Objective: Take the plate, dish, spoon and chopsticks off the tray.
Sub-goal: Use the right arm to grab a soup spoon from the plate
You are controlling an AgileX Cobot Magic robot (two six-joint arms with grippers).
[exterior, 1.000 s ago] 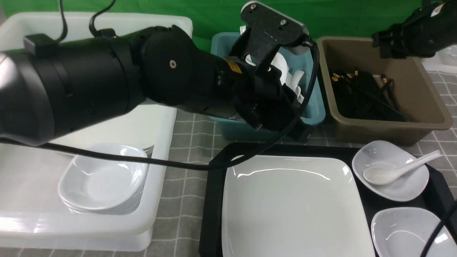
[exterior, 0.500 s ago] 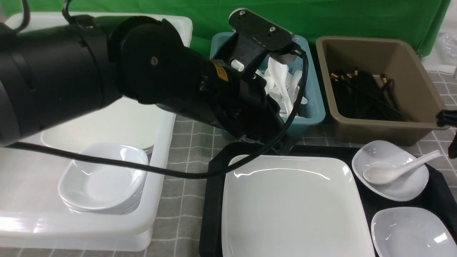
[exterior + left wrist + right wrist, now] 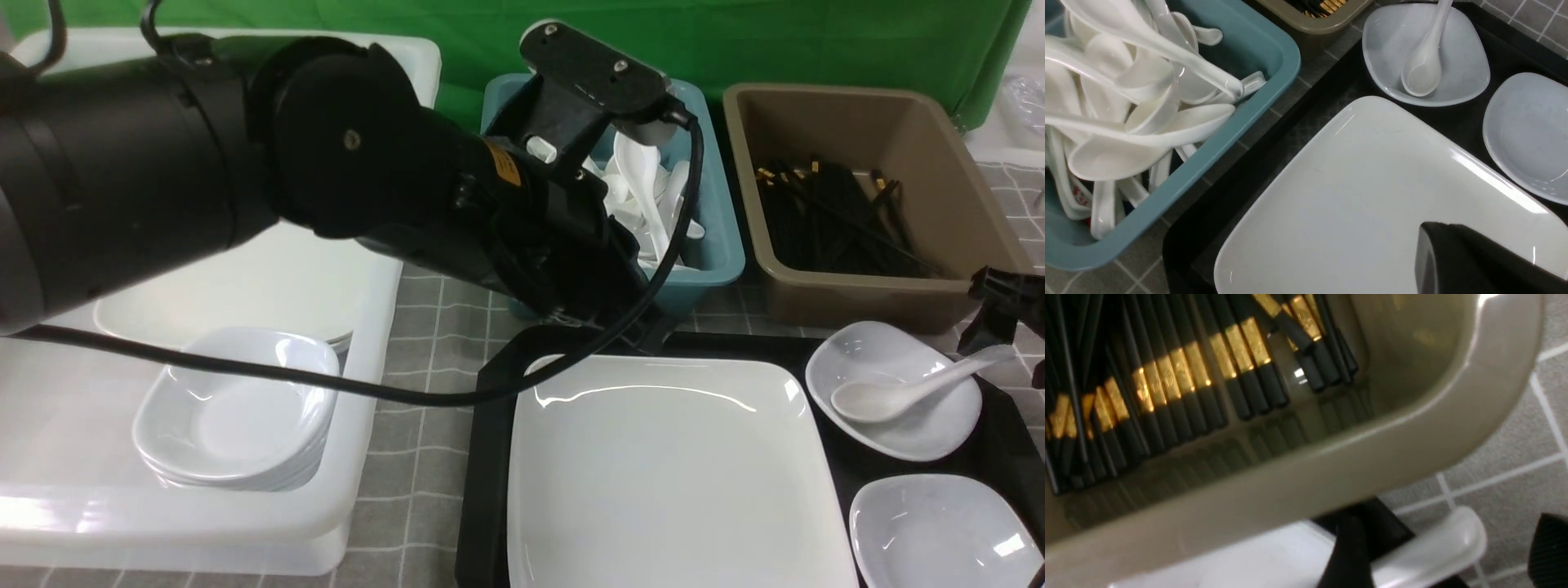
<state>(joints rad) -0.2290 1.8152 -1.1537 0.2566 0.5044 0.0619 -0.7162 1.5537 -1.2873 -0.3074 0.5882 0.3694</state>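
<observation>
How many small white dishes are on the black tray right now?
2: one dish at the tray's far right holding the spoon, one nearer, partly cropped; more could lie out of frame.

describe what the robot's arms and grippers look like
Left arm: bulky, rounded glossy black housings, a small yellow label, a flat black bracket with screws, and a thick black cable. Right gripper's fingers are matte black and tapered.

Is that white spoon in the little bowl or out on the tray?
In it: the spoon rests inside the small dish, handle poking out over its rim.
</observation>
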